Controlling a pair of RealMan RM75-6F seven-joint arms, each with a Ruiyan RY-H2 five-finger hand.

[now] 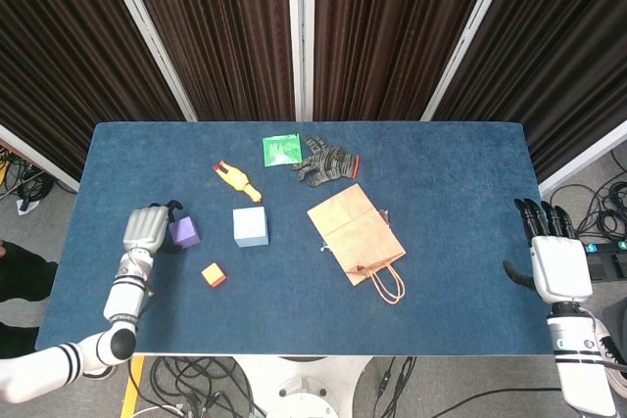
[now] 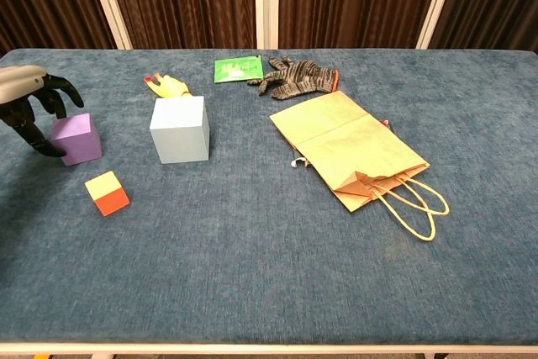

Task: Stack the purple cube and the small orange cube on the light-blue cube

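Observation:
The purple cube (image 1: pixel 183 232) (image 2: pixel 76 138) sits on the blue table near its left side. My left hand (image 1: pixel 145 230) (image 2: pixel 34 102) is cupped around the cube's left side, fingers curled over its far top edge and thumb by its near left face; no firm grip shows. The light-blue cube (image 1: pixel 250 226) (image 2: pixel 179 129) stands to the right of the purple one. The small orange cube (image 1: pixel 214 274) (image 2: pixel 107 192), yellow on top, lies nearer the front edge. My right hand (image 1: pixel 558 261) hovers open past the table's right edge, seen only in the head view.
A brown paper bag (image 1: pixel 355 232) (image 2: pixel 353 145) lies flat right of centre. A grey glove (image 1: pixel 326 163) (image 2: pixel 294 77), a green packet (image 1: pixel 282 149) (image 2: pixel 237 69) and a yellow rubber chicken (image 1: pixel 237 180) (image 2: pixel 168 86) lie toward the back.

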